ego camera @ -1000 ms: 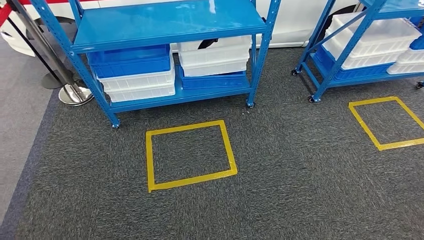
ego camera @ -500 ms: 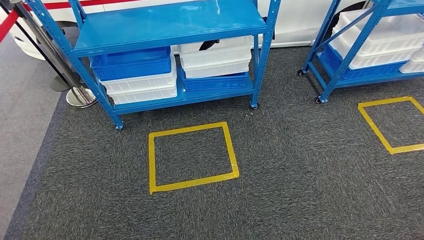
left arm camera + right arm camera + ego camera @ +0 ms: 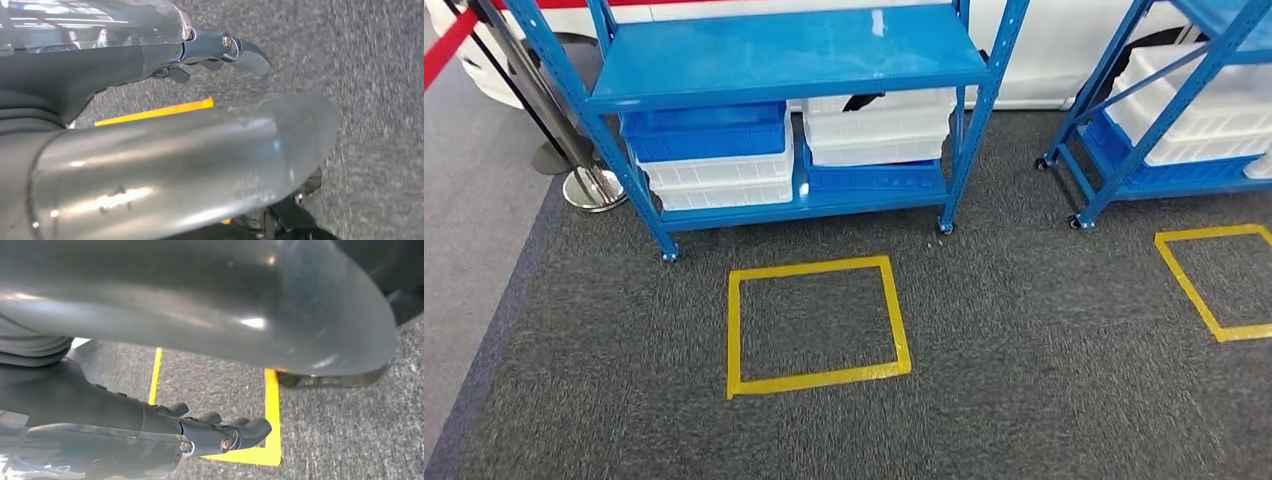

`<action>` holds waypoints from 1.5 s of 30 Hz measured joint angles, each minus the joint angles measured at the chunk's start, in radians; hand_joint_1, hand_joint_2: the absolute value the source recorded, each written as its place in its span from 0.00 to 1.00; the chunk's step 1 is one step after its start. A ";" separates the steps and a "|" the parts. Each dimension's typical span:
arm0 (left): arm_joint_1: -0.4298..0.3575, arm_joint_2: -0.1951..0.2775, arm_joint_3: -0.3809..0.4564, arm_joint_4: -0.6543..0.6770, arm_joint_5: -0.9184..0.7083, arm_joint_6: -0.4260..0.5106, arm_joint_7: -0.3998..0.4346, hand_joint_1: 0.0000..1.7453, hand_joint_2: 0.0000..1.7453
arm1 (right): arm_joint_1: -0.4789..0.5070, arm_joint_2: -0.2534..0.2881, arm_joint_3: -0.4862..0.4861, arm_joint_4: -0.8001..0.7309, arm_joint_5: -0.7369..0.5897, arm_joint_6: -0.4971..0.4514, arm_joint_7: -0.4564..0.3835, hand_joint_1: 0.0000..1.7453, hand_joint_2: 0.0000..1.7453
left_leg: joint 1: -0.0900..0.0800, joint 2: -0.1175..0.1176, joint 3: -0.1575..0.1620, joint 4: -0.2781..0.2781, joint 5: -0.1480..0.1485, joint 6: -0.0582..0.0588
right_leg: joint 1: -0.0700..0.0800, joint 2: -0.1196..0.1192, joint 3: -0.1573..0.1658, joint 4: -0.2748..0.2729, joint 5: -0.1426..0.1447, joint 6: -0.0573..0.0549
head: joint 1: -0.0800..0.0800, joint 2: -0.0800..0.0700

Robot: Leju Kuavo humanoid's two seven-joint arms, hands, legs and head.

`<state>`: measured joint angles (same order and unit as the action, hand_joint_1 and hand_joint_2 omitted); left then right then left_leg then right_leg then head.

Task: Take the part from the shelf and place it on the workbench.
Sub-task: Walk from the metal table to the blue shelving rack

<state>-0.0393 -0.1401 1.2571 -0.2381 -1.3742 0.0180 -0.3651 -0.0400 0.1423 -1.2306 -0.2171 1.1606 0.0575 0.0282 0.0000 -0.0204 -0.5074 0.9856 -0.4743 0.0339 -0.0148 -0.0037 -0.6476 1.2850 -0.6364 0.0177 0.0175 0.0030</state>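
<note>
left hand (image 3: 220, 50) hanging over the grey carpet (image 3: 380, 75), fingers loosely extended, holding nothing. right hand (image 3: 220, 432) likewise low above the carpet, fingers slightly curled and apart, holding nothing.

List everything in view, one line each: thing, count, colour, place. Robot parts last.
Shelves: two, blue, on wheels at the far side of the carpet.
Bins: several, blue and white, stacked on the lower shelf boards.
Tape squares: two, yellow, on the carpet in front of the shelves.
Carpet: one, dark grey, underfoot.
Post: one, chrome, left of the near shelf.
Left hand: one, dark, hanging over the carpet, holding nothing.
Right hand: one, dark, over a tape corner, holding nothing.
</note>
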 joint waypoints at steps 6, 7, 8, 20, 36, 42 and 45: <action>0.003 -0.004 0.002 0.000 0.001 -0.004 0.000 0.00 0.00 | 0.010 -0.001 -0.002 0.000 -0.001 0.000 -0.008 0.00 0.00 | 0.003 -0.025 0.052 0.007 -0.051 -0.029 | 0.002 0.006 0.038 -0.241 0.182 -0.016 | 0.006 0.000; 0.003 -0.005 0.004 0.000 0.001 -0.005 0.000 0.00 0.00 | 0.007 -0.002 -0.002 0.000 -0.003 0.000 -0.010 0.00 0.00 | 0.001 -0.026 0.058 0.011 -0.055 -0.036 | 0.004 0.006 0.039 -0.242 0.173 -0.024 | 0.005 0.000; 0.003 -0.005 0.005 0.000 0.001 -0.005 0.000 0.00 0.00 | 0.005 -0.001 -0.003 0.000 -0.004 0.000 -0.011 0.00 0.00 | 0.001 -0.025 0.062 0.014 -0.059 -0.043 | 0.003 0.007 0.045 -0.243 0.174 -0.032 | 0.005 0.000; 0.004 -0.004 0.012 0.000 0.001 -0.004 0.000 0.00 0.00 | 0.009 0.001 -0.003 0.000 -0.005 -0.001 -0.012 0.00 0.00 | -0.002 0.019 -0.101 0.092 0.002 -0.038 | 0.011 -0.001 0.160 -0.254 0.091 -0.054 | -0.010 0.000; 0.002 -0.009 0.017 0.000 0.001 -0.004 0.000 0.00 0.00 | 0.017 -0.001 -0.004 0.001 -0.005 0.000 -0.012 0.00 0.00 | 0.006 0.003 0.048 0.023 -0.064 -0.028 | -0.004 0.004 0.016 -0.211 0.181 -0.008 | 0.001 0.000; -0.005 -0.009 0.017 0.000 0.001 -0.003 0.001 0.00 0.00 | 0.013 -0.001 -0.005 0.001 -0.005 -0.001 -0.012 0.00 0.00 | 0.010 0.009 0.015 0.135 -0.100 -0.059 | -0.005 0.002 0.059 -0.236 0.162 -0.048 | -0.004 0.000; -0.002 -0.010 0.017 0.000 0.001 -0.004 0.003 0.00 0.00 | 0.011 -0.001 -0.006 0.001 -0.005 0.000 -0.012 0.00 0.00 | 0.012 0.013 -0.104 0.301 -0.163 -0.068 | -0.002 0.002 0.085 -0.238 0.139 -0.055 | -0.007 0.000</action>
<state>-0.0416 -0.1498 1.2741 -0.2380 -1.3729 0.0137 -0.3624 -0.0287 0.1411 -1.2364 -0.2163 1.1555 0.0577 0.0164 0.0118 -0.0074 -0.6111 1.2867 -0.6374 -0.0344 -0.0164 -0.0016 -0.5622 1.0467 -0.4977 -0.0373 0.0101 0.0029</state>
